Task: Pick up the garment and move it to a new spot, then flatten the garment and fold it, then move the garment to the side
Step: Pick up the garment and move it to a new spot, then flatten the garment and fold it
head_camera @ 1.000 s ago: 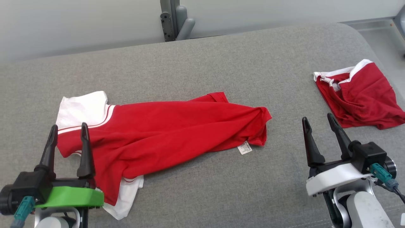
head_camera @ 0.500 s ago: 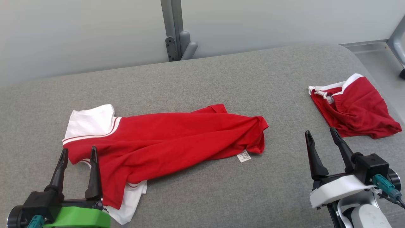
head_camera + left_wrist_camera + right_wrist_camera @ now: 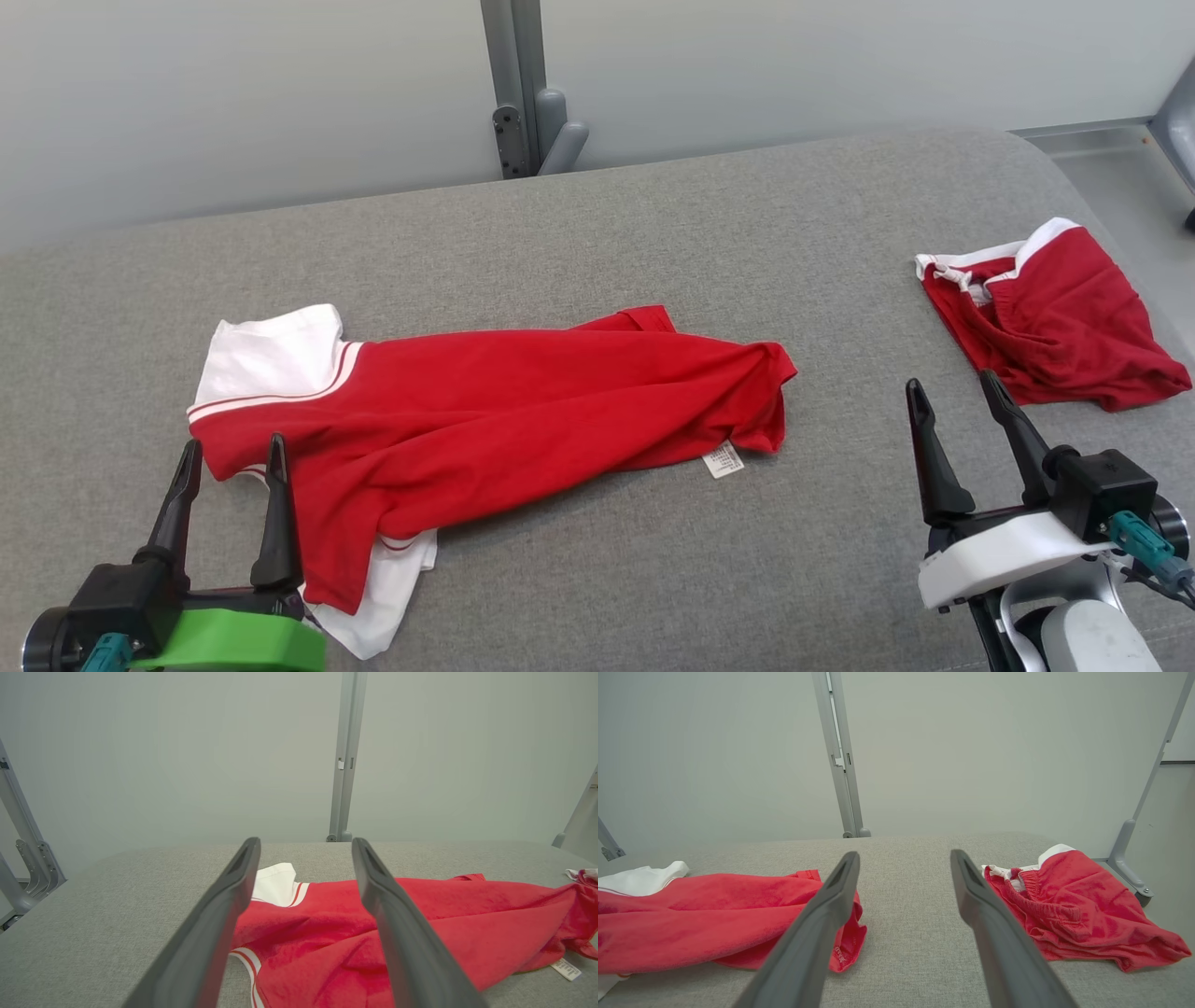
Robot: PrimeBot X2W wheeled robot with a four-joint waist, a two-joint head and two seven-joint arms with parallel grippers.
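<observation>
The red-and-white shirt [image 3: 485, 411] lies rumpled left of centre on the grey table [image 3: 653, 215], neither flattened nor folded. The left gripper [image 3: 233, 443] and right gripper [image 3: 950, 380] hover at the near edge, open and empty, so nearly everything looks left to do.

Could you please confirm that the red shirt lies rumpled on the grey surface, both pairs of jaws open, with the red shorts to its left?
Not quite: the shorts lie to the right of the shirt, as the head view shows. The rest holds: the shirt lies rumpled on the grey surface, and both pairs of jaws stand open.
</observation>
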